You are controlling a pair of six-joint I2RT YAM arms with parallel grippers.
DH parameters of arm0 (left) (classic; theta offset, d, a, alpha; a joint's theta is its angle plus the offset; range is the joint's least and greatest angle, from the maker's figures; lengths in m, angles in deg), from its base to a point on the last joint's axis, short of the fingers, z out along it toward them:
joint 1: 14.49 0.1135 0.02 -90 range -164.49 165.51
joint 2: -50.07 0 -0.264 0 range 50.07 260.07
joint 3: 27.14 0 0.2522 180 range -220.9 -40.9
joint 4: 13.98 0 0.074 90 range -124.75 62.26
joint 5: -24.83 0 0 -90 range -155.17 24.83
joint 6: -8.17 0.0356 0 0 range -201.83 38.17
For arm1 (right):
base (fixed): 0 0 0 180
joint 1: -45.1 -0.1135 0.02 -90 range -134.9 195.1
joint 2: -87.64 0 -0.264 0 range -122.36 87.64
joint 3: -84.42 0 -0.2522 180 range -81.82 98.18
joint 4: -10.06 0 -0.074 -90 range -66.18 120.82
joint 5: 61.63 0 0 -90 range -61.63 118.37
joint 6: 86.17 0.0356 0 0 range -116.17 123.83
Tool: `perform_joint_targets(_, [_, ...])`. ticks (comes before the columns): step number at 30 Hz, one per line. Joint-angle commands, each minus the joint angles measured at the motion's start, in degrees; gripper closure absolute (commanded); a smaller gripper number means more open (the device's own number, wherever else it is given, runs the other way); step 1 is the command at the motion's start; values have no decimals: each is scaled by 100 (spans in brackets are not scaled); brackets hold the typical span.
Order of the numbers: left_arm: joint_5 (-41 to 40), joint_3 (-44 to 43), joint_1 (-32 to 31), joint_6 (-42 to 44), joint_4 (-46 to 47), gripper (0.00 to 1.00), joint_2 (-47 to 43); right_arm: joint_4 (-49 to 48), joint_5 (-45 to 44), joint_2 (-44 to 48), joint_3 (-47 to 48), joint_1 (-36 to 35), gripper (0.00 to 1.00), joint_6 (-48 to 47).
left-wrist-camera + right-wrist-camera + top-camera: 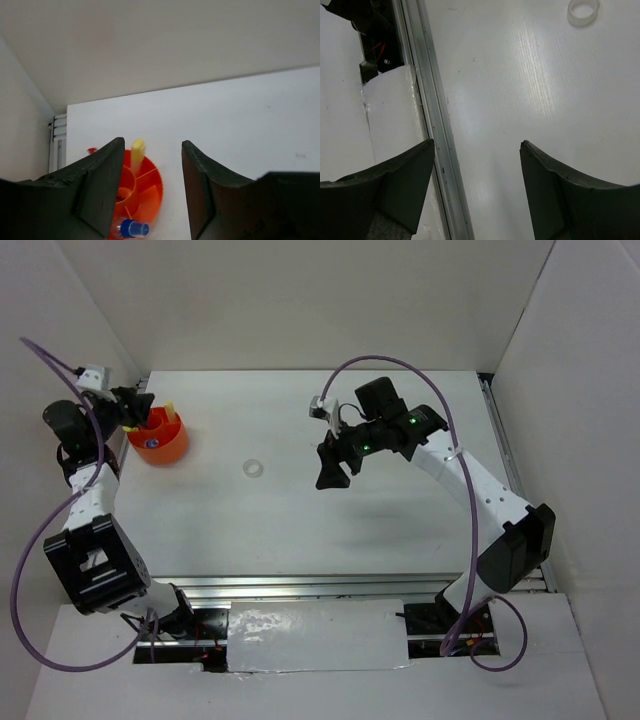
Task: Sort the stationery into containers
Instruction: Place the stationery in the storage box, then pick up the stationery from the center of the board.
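I see the orange-red cup (163,446) standing upright at the table's far left, its inside split by spoke-like dividers. The pale yellow stick (137,150) pokes up out of one section. The clear blue-capped bottle (131,229) sits in another. The white tape ring (253,469) lies flat on the table, well apart to the cup's right.

A left gripper (152,145) finger (100,190) hides half the orange cup (150,187). It also covers part of the blue-capped bottle (132,229)
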Motion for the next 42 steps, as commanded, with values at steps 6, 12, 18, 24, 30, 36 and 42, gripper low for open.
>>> perform_joint_targets(6, [1119,-1292,-1110,3288,-4875,50,-274,-269,-144,383,-447,264,25,256])
perform_joint_targets(12, [872,-1495,-1444,3183,-5623,54,131,-339,-250,409,-615,317,25,326])
perform_joint_targets(18, [-955,-1091,-2840,3773,-5853,45,183,-506,-215,321,-711,388,26,598])
perform_joint_targets(24, [-1413,-1670,-3326,3011,-6082,54,1150,-603,-135,286,-834,546,27,870])
perform_joint_targets(30, [-2116,-2101,-3801,2411,-6038,58,1879,-682,-56,277,-913,686,27,1064])
perform_joint_targets(36, [-2609,-2215,-3986,2034,-6038,51,2222,-700,-39,286,-957,722,27,1100])
perform_joint_targets(42, [-3100,-2304,-3951,1699,-6065,48,2478,-682,-21,216,-922,722,27,1135])
